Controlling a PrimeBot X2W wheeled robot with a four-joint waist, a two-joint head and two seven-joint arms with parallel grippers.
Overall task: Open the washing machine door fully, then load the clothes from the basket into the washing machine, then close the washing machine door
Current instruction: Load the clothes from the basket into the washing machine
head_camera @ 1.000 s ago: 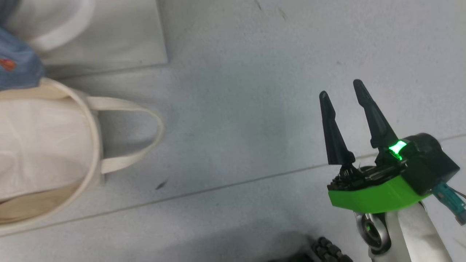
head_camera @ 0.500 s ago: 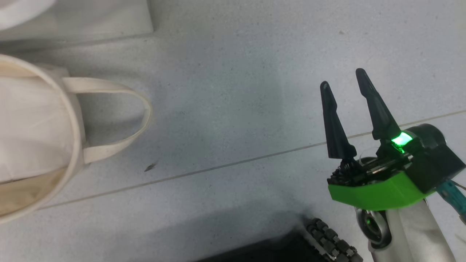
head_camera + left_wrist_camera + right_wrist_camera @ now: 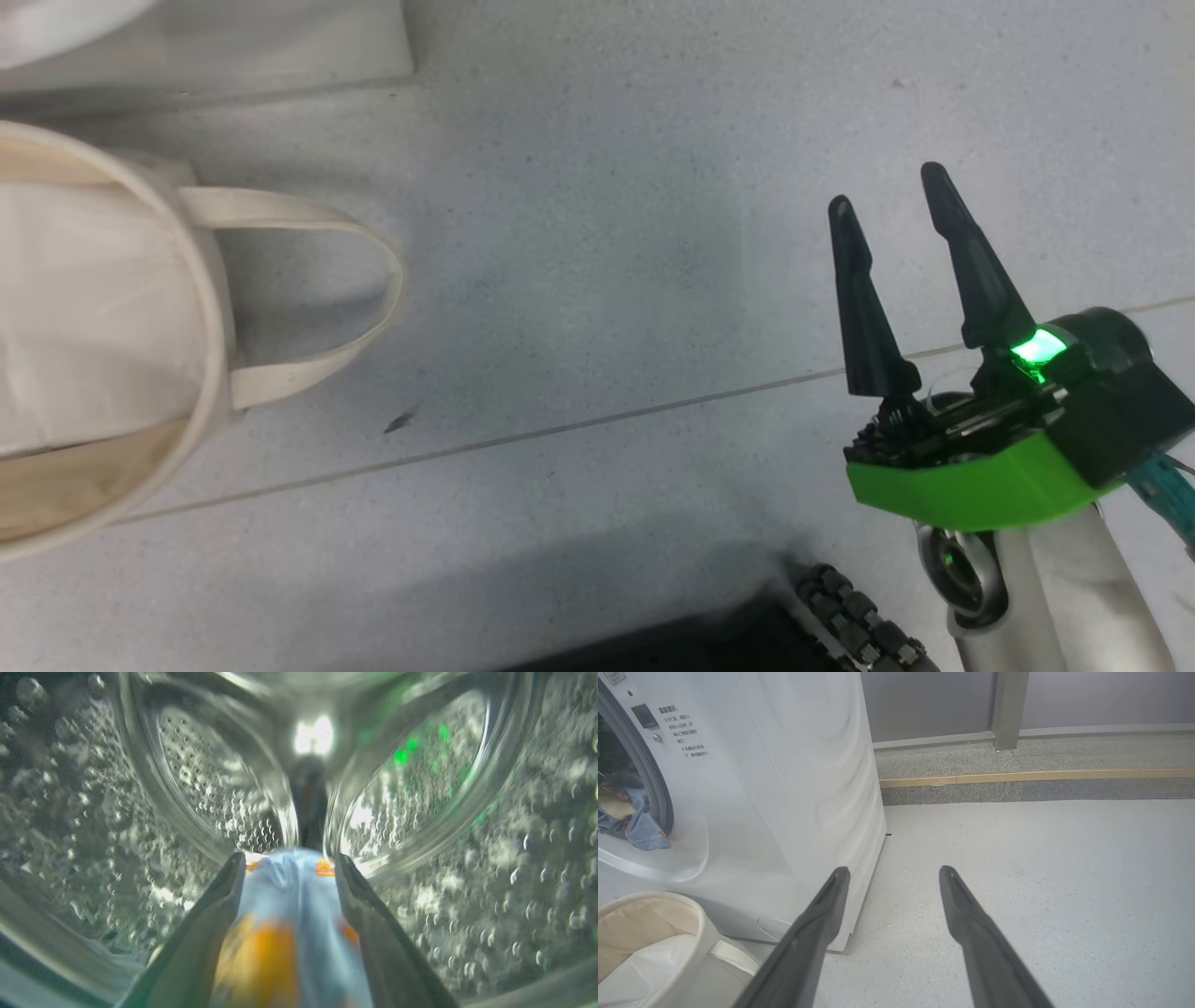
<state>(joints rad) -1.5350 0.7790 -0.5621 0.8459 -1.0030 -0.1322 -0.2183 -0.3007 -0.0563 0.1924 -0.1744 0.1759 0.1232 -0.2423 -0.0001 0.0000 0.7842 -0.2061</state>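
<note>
Clothes lie loose between the left gripper's wide-spread fingers, inside the drum. Right gripper stays wide open over the floor, like before, holding nothing.

The clothes are printed light blue with orange motifs. The basket is coloured cream, its liner white. The washing machine is finished white; the floor is speckled pale grey.
</note>
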